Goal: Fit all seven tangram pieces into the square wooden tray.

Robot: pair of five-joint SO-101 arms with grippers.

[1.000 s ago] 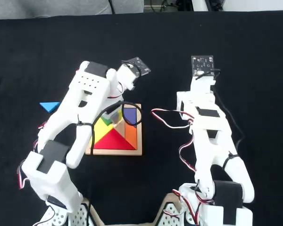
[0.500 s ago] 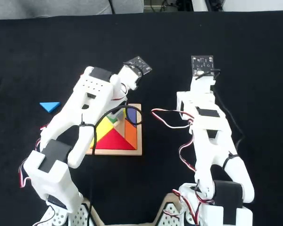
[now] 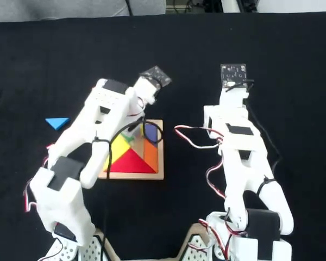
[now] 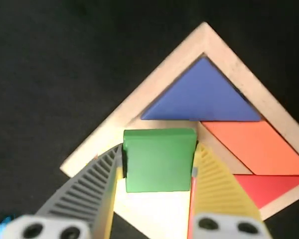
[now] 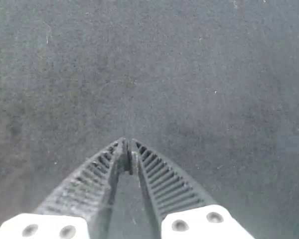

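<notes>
The square wooden tray [image 3: 136,175] lies on the black cloth, left of centre. It holds a yellow piece [image 3: 118,148], a red triangle [image 3: 133,162], an orange piece [image 3: 151,152] and a blue triangle [image 3: 150,132]. My left gripper [image 4: 158,154] is shut on the green square [image 4: 159,159], just above the tray's bare wooden floor [image 4: 154,204], next to the blue triangle [image 4: 199,97] and the orange piece [image 4: 254,149]. A small light-blue triangle [image 3: 56,123] lies on the cloth left of the tray. My right gripper [image 5: 127,152] is shut and empty over bare cloth.
The left arm [image 3: 92,130] reaches across the tray's left half and hides part of it. The right arm [image 3: 239,141] stands to the right of the tray, apart from it. Black cloth covers the whole table.
The left arm has shifted slightly to the right over the tray, carrying the green square. The right arm has not moved.
</notes>
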